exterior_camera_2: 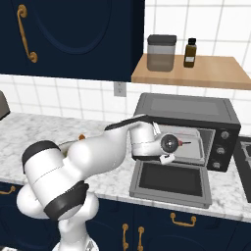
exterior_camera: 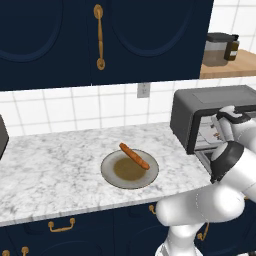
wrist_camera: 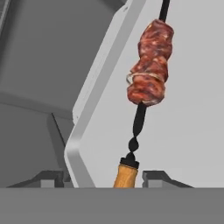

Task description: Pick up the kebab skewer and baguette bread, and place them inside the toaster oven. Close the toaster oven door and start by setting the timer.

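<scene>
The kebab skewer [wrist_camera: 148,70] lies on the pale tray [wrist_camera: 192,131] inside the toaster oven [exterior_camera_2: 186,110], with its wooden handle [wrist_camera: 127,175] pointing at me. My gripper [wrist_camera: 104,177] is open, one fingertip on each side of that handle and neither gripping it. The toaster oven door [exterior_camera_2: 169,181] hangs folded down and open in front of the cavity. The baguette bread [exterior_camera: 134,156] rests across a round plate [exterior_camera: 112,175] on the marble counter, left of the oven [exterior_camera: 200,112]. My arm reaches from the counter edge into the oven mouth.
Control knobs [exterior_camera_2: 224,135] sit on the oven's right face. Above it, a wooden shelf [exterior_camera_2: 196,73] carries a jar [exterior_camera_2: 162,53] and a small bottle [exterior_camera_2: 190,53]. Dark cabinets hang over the counter. A dark appliance [exterior_camera: 2,137] stands at the far left.
</scene>
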You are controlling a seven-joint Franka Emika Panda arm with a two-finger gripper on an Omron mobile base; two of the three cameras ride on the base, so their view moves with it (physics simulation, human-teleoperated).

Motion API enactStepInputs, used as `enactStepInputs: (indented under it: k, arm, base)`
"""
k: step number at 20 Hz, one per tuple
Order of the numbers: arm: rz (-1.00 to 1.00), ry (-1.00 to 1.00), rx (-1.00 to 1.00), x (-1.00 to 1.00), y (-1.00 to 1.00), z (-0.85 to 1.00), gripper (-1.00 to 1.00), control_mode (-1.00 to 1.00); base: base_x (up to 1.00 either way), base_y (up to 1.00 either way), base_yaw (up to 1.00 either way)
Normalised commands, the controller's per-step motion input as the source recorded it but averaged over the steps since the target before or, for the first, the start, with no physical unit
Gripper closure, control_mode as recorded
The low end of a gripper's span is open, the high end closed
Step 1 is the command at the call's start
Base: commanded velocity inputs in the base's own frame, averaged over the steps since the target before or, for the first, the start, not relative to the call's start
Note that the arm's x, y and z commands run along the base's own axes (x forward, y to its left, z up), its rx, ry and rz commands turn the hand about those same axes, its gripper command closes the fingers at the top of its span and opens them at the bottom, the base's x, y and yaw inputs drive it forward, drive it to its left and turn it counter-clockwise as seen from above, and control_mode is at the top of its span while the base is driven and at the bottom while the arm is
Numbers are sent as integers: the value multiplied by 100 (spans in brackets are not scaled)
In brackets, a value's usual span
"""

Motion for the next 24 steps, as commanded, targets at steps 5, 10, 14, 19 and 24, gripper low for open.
enactStepInputs:
  k: [5, 10, 14, 19, 24]
  arm:
    - [0, 0, 3, 3, 0, 0, -100, -100]
    - [0, 5, 1, -5, 0, 12, -100, -100]
    - [0, 17, -2, 0, 0, 15, -100, -100]
    - [0, 16, -3, -3, 0, 29, -100, -100]
    - [0, 5, -3, -15, 9, 43, -100, -100]
  base:
    - [0, 0, 0]
    - [0, 0, 0]
    - [0, 0, 0]
    - [0, 0, 0]
    - [0, 0, 0]
